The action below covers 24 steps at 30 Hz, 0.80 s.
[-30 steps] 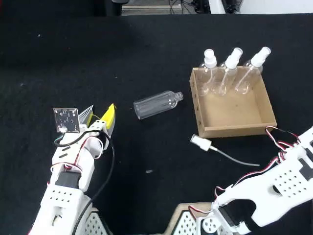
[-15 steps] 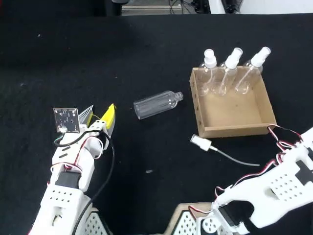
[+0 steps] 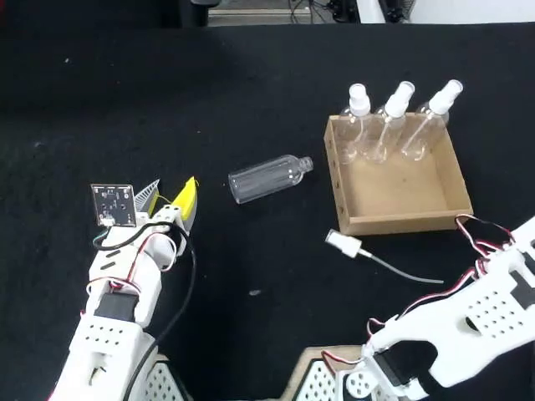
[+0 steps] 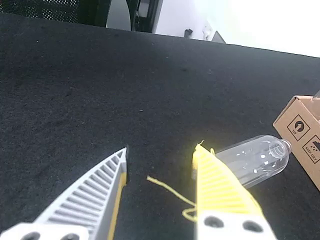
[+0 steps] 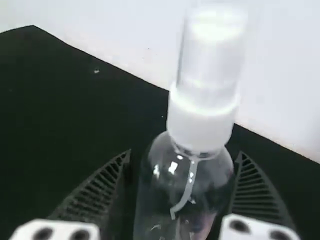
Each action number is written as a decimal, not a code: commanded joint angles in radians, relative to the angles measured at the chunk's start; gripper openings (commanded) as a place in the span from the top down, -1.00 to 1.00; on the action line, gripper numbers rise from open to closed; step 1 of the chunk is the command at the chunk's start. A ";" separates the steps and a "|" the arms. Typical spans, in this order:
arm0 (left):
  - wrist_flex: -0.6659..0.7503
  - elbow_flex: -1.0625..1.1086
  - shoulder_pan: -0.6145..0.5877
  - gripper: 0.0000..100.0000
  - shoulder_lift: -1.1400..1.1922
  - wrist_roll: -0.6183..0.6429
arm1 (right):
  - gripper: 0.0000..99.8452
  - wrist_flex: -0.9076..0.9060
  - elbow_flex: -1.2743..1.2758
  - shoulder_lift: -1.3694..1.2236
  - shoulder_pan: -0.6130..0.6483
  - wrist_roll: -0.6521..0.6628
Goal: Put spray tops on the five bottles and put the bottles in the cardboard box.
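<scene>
Clear glossy plastic bottle (image 3: 269, 177), matt brown cardboard box (image 3: 399, 224), rough black cloth table (image 3: 167, 100)

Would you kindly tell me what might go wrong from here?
1. The open bottle lies on its side, so the open left gripper may roll it away when closing.
2. The spray top trails a long thin tube that may bend or miss the neck.
3. The capped bottle in the right gripper may knock the three bottles already in the box.

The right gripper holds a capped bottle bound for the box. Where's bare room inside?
The cardboard box floor is bare from its near wall up to the three bottles, which crowd its far wall.
</scene>
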<state>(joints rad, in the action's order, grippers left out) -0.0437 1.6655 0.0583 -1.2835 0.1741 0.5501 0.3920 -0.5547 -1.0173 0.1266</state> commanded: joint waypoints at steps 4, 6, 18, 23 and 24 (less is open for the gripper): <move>0.023 0.001 0.010 0.60 -0.005 0.008 | 0.45 0.023 -0.065 0.018 -0.002 0.005; 0.023 0.001 0.010 0.60 -0.005 0.008 | 0.45 0.023 -0.062 0.030 0.002 0.005; 0.023 0.001 0.010 0.60 -0.005 0.008 | 0.45 0.023 -0.061 0.021 -0.002 0.005; 0.023 0.001 0.010 0.60 -0.005 0.008 | 0.45 0.023 -0.064 0.031 0.002 0.005; 0.023 0.001 0.010 0.60 -0.005 0.008 | 0.45 0.023 -0.059 0.042 0.002 0.005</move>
<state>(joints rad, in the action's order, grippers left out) -0.0437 1.6655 0.0583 -1.2835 0.1741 0.5501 0.3905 -0.5547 -1.0173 0.1266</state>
